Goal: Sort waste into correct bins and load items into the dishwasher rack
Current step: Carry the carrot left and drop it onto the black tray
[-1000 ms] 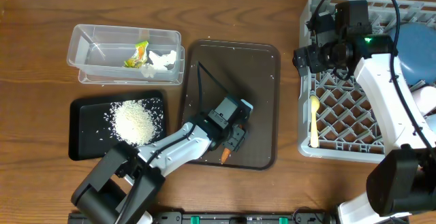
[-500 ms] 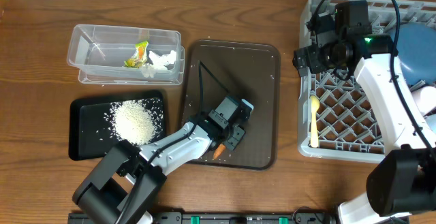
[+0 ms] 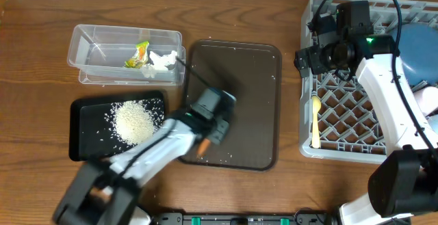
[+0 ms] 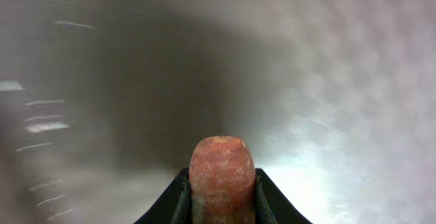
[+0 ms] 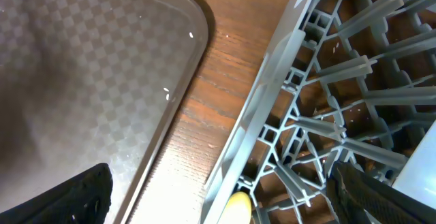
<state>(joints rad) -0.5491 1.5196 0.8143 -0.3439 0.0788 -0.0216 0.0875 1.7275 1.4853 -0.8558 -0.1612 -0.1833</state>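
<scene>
The small orange carrot (image 4: 221,173) is pinched between my left gripper's (image 4: 221,186) black fingers. Seen from overhead, that gripper (image 3: 207,137) hangs over the brown serving tray's (image 3: 250,81) lower left corner, and the carrot (image 3: 203,146) pokes out below it. The black tray (image 3: 85,133), holding a heap of rice (image 3: 133,122), lies just to its left. The clear tub (image 3: 96,47) contains the yellow-green wrapper (image 3: 140,53) and white tissue (image 3: 163,59). My right gripper (image 3: 306,59) stands open above the grey rack's (image 3: 356,95) left edge, over the yellow spoon (image 3: 315,121).
A dark-blue plate (image 3: 417,47) stands in the rack's right side, with a white bowl (image 3: 430,100) below it. In the right wrist view the spoon's tip (image 5: 235,209) lies by the rack's edge (image 5: 272,94), with the serving tray's corner (image 5: 82,67) at left. Stray rice grains dot the serving tray.
My left gripper shut on the carrot, then carried it left across the serving tray toward the black tray. The right arm has not moved.
</scene>
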